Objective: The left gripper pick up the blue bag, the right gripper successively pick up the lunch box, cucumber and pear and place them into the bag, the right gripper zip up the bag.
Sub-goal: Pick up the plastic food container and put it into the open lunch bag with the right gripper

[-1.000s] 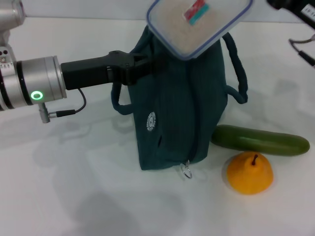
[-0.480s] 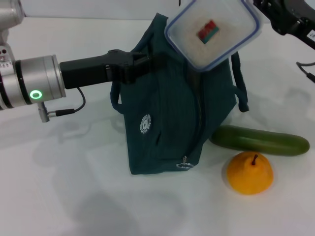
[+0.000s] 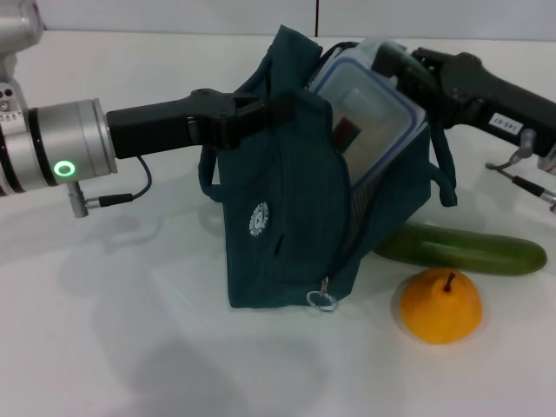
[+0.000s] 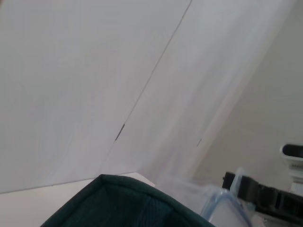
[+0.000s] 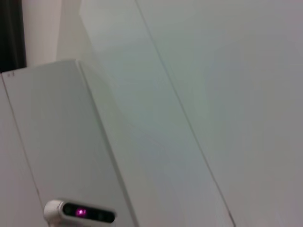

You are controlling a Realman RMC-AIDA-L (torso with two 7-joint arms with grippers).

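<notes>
The blue bag (image 3: 287,217) stands on the white table (image 3: 130,347) with its mouth open at the top. The left gripper (image 3: 261,113) comes in from the left and is pinched on the bag's top edge, holding that side up. The lunch box (image 3: 369,117) is tilted and sits partly inside the bag's open mouth, with its far end sticking out. The right gripper (image 3: 395,65) comes in from the right and is clamped on that far end of the lunch box. In the left wrist view, the bag's edge (image 4: 128,203) and a corner of the lunch box (image 4: 222,208) show close together.

The cucumber (image 3: 460,248) lies on the table just right of the bag, its left end touching the bag. The pear (image 3: 440,304) sits nearer, just beside the cucumber. Both are outside the bag.

The bag's silver zipper pull (image 3: 322,300) hangs low at the near side.
</notes>
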